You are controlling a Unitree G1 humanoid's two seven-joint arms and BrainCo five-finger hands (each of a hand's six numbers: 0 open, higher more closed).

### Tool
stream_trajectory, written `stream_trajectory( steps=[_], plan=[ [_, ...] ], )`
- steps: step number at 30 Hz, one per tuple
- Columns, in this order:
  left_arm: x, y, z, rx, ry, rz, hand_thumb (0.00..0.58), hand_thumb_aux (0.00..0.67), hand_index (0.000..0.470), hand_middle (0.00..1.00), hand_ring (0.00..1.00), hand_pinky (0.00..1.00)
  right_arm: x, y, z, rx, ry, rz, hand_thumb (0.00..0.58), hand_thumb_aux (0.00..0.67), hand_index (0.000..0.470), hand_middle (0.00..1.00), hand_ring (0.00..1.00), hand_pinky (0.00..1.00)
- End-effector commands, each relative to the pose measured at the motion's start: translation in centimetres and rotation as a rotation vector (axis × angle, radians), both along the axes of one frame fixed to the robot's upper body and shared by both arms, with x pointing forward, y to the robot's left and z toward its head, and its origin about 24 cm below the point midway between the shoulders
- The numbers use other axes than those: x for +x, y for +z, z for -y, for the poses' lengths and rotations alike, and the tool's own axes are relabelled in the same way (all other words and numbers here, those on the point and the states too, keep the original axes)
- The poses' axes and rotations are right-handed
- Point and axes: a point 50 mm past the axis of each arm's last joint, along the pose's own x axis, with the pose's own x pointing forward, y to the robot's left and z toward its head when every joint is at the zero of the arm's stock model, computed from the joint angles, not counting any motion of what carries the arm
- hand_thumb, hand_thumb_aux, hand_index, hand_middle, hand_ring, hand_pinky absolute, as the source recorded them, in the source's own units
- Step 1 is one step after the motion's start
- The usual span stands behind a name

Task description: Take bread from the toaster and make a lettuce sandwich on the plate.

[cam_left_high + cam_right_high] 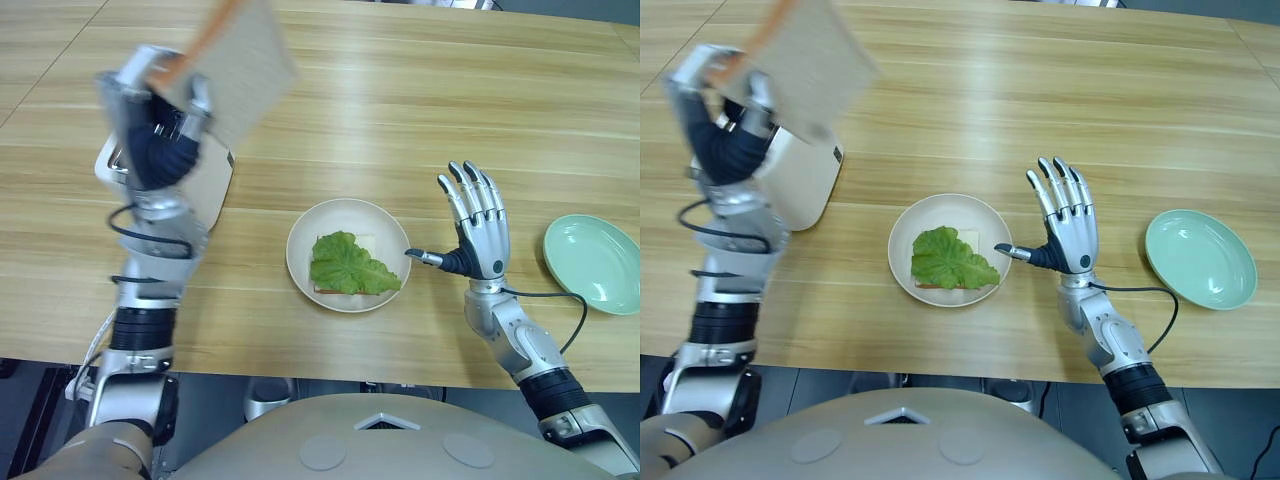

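Tan bread slice (245, 68), we record, is clasped in the raised left hand (160, 140) above the toaster (210, 195), the plate (296, 240) with lettuce (350, 262) lying to its right and nearer the robot, while the right hand (480, 235) stands open-fingered beside that plate.

My left hand (160, 140) grips a slice (240, 70), tan and square with a brown crust edge, tilted and raised above the white toaster (208, 190). The toaster stands at ten o'clock from the plate (390, 218). On that round cream plate a second slice (364, 241) lies flat, mostly covered by a crinkled green lettuce leaf (350, 262).
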Motion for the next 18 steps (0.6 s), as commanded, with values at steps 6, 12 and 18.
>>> stream_trajectory(
  steps=[6,12,18],
  plan=[
    [-1.6,-9.5,6.1,0.056,-0.482,-0.599,0.580,0.670,0.460,1.00,1.00,1.00,-1.3,2.9,-1.0,-0.041,0.160,0.121,0.000,0.000,0.000,0.00,0.00,0.00],
    [-2.6,-13.1,5.9,0.100,-0.550,-0.814,0.580,0.670,0.460,1.00,1.00,1.00,-2.5,2.2,-2.3,-0.122,0.286,0.060,0.000,0.000,0.000,0.00,0.00,0.00],
    [-3.0,-15.4,5.5,0.176,-0.569,-0.934,0.580,0.670,0.460,1.00,1.00,1.00,-3.4,0.8,-3.7,-0.197,0.404,-0.024,0.000,0.000,0.000,0.00,0.00,0.00]
  ],
)
